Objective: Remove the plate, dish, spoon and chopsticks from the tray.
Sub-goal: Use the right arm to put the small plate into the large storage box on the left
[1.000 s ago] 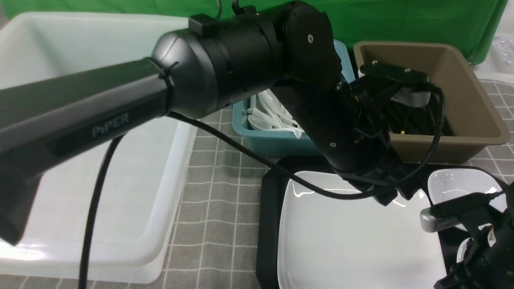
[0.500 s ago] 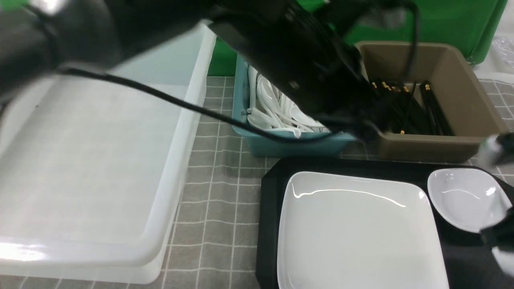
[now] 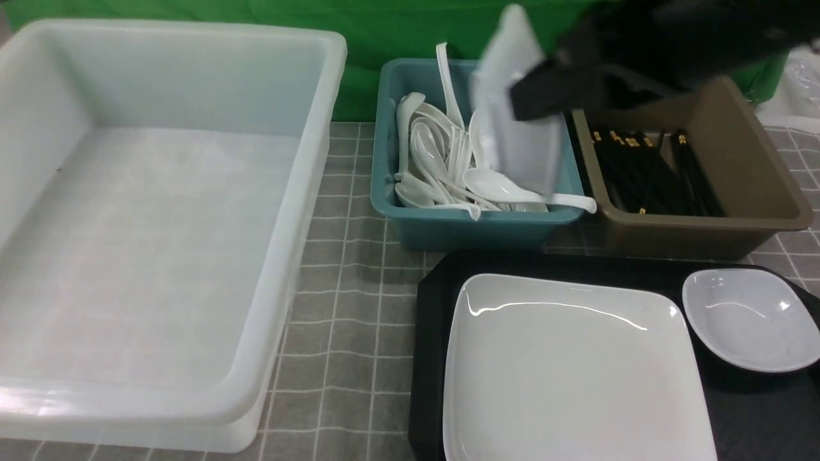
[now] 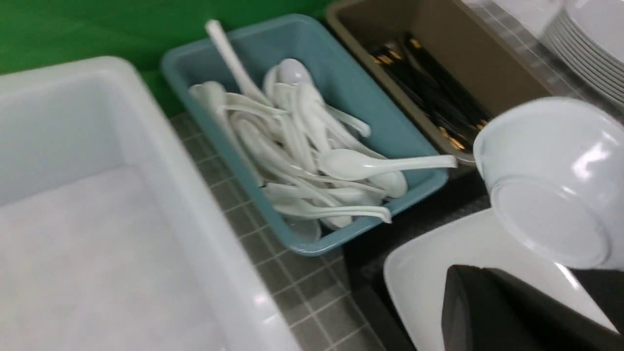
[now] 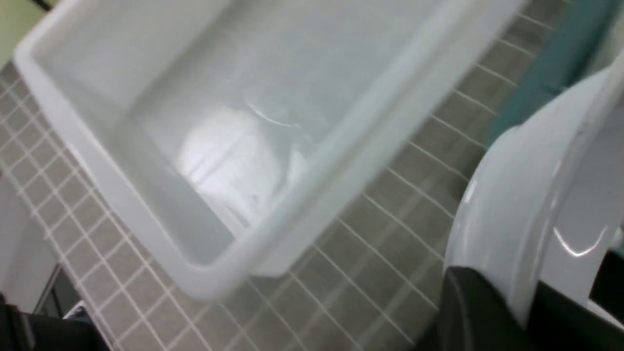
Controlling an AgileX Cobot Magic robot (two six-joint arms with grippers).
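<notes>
Green backdrop cloth hangs behind a desk (image 3: 346, 301) laid with grey checked fabric. A second ago the left arm lay across the whole front view, and the right arm sat low at the near right of the big black diamond-textured plastic tray (image 3: 428, 358). Now the right arm (image 3: 672, 32) is high over the desk's far edge. Its jaws are clamped narrow on the rim of a small glossy white dish (image 3: 506, 109), held on edge and blurred above the teal plastic bin (image 3: 474, 227). The left arm (image 4: 516, 312) shows only a dark wedge in its wrist view, and its jaws are shut on nothing.

So one piece is off the tray and, I judge, bound for the large translucent white tub (image 3: 147, 243) along the left edge. Two pieces remain on the tray: the large squarish glossy white plate (image 3: 570, 371) and, just beside its far right corner, another small deep white dish (image 3: 746, 320). No spoon or chopsticks show on the tray. Smooth white soup spoons (image 3: 506, 186) fill the teal bin, and thin black chopsticks (image 3: 647, 173) lie in the brown rectangular tub (image 3: 705, 234).
</notes>
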